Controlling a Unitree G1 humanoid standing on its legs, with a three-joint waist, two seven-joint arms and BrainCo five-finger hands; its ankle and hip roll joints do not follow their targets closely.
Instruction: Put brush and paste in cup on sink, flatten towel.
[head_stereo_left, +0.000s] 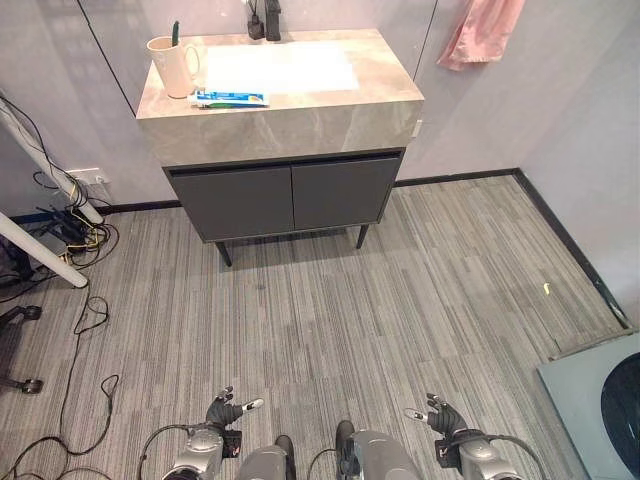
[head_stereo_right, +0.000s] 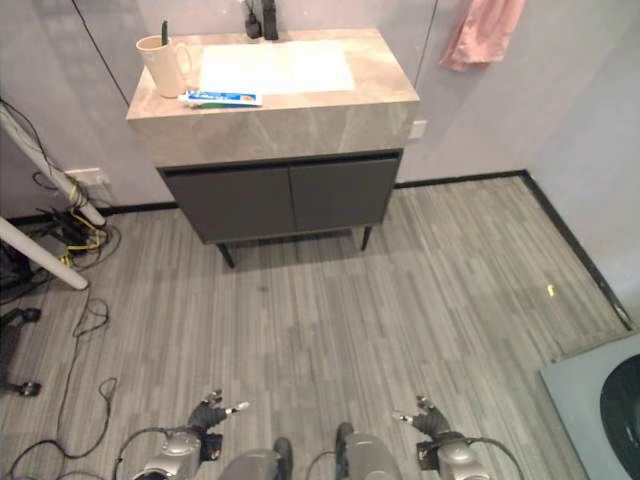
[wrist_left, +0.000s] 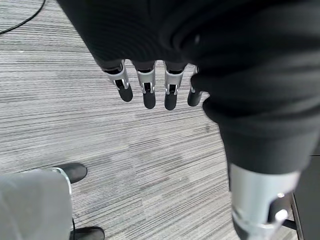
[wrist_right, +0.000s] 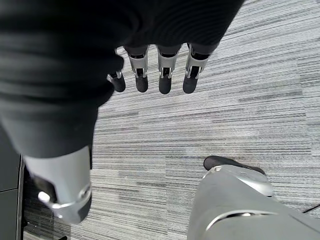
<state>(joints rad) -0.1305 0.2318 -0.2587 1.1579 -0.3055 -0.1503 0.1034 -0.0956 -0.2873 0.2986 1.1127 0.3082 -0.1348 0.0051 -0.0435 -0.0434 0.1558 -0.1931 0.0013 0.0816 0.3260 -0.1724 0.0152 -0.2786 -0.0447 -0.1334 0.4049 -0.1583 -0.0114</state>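
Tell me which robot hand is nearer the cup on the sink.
Left. The left robot hand hangs low, roughly below the cup; the right robot hand hangs farther right. Both far off.

Both eye views look down from the head, facing forward over the floor (head_stereo_left: 400, 300) toward the sink (head_stereo_left: 280, 95), which stands far ahead of the hands. The two share nearly the whole scene, slightly offset sideways. The left hand (head_stereo_left: 225, 412) and right hand (head_stereo_left: 440, 415) show at the near edge. Each wrist view looks from very close along its own hand, fingers (wrist_left: 147, 87) hanging straight, down at the same striped floor beyond them.
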